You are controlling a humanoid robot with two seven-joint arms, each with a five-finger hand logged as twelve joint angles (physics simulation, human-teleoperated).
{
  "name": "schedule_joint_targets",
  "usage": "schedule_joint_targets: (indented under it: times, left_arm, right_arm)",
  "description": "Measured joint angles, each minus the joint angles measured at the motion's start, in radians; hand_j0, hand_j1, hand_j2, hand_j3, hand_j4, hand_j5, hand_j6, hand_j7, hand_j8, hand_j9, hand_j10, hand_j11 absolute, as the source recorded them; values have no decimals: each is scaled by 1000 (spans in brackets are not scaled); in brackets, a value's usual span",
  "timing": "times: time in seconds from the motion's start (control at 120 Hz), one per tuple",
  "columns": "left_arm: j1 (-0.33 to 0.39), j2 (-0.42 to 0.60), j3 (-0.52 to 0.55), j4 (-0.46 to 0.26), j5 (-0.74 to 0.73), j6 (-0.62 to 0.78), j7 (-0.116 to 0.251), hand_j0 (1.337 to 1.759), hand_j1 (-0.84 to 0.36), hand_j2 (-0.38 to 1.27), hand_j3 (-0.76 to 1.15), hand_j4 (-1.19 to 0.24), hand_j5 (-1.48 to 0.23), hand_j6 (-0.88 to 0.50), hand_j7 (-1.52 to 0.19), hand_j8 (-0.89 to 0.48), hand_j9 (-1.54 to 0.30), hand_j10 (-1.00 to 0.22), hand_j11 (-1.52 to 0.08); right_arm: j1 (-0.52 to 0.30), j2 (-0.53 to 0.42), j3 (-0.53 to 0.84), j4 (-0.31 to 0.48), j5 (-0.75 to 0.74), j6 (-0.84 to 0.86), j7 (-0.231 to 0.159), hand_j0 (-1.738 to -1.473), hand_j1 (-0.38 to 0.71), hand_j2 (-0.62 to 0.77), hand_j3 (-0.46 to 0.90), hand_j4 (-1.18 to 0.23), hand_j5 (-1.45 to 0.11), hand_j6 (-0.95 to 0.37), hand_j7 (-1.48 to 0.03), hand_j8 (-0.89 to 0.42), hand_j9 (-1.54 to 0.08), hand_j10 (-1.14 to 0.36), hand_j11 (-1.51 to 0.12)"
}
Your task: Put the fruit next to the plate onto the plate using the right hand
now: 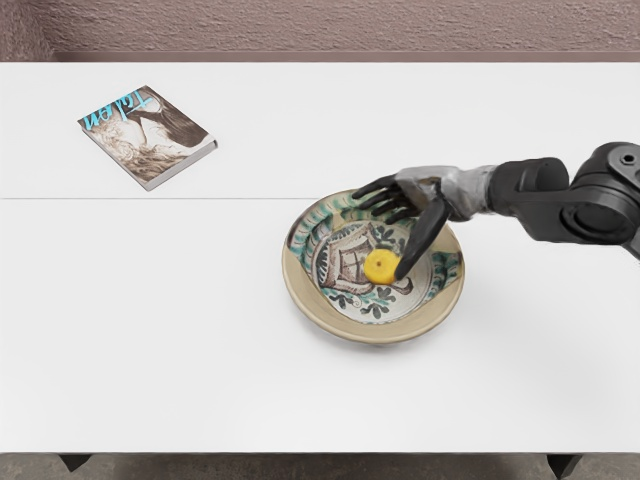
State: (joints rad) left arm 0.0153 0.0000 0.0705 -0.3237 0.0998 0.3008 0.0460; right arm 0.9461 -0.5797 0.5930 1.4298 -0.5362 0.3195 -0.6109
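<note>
— Over the middle of the white table (150, 340) we see the shallow ceramic plate with the green and brown painted pattern (300, 296). The small round yellow fruit (380, 266) lies inside it, near the centre. Agreed?

— Agreed. By our reading the fruit is on the plate, not beside it.

— And the dark five-fingered right hand (418, 195)?

— It hangs above the plate's far rim with the fingers (376, 188) spread apart, and one long digit reaches down to the fruit's right edge. Nothing is pinched, as far as we can tell (whether that tip touches the skin or just misses it, we cannot say).

— How would we expect the fruit to handle?

— Light and firm, we judge, with a smooth skin, and round enough to roll on the glazed slope. To take it up, we would close gently on opposite sides of its widest part.

— And the plate?

— Stiff and breakable, so we would not press down on it.

— Anything else?

— A paperback book with a sketched cover (146, 135) lies well apart at the far left. The left hand does not show.
</note>
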Motion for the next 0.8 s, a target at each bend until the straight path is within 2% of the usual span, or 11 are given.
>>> schedule_joint_targets:
  times: [0.15,0.217,0.358,0.442,0.642,0.8]
  left_arm:
    - [0,0,0,0,0,0,0,1658,343,1,0,-5,-6,-5,-6,-5,-6,-5,-6]
    - [0,0,0,0,0,0,0,1658,343,1,0,-5,-6,-5,-6,-5,-6,-5,-6]
    - [0,0,0,0,0,0,0,1658,343,1,0,-5,-6,-5,-6,-5,-6,-5,-6]
    - [0,0,0,0,0,0,0,1658,343,1,0,-5,-6,-5,-6,-5,-6,-5,-6]
    - [3,0,0,-1,1,0,0,1658,343,1,0,-5,-6,-5,-6,-5,-6,-5,-6]
    - [2,0,0,-1,1,0,0,1658,343,1,0,-5,-6,-5,-6,-5,-6,-5,-6]
  right_arm:
    - [-9,-27,33,-1,142,207,5,-1658,-268,42,0,-85,-114,-84,-111,-53,-111,-58,-111]
    - [-19,-37,39,-1,163,247,49,-1658,-290,30,0,-62,-82,-61,-80,-38,-80,-42,-80]
    - [-56,-79,80,-2,180,280,185,-1658,-320,15,0,-31,-41,-31,-40,-20,-40,-21,-40]
    - [-107,-111,145,-2,184,286,228,-1658,-330,11,0,-21,-27,-21,-27,-13,-27,-14,-27]
    - [-240,-187,299,-4,190,291,259,-1658,-342,5,0,-8,-10,-8,-10,-5,-10,-5,-10]
    - [-291,-288,349,-17,220,291,263,-1658,-347,3,0,-4,-5,-4,-5,-2,-5,-2,-5]
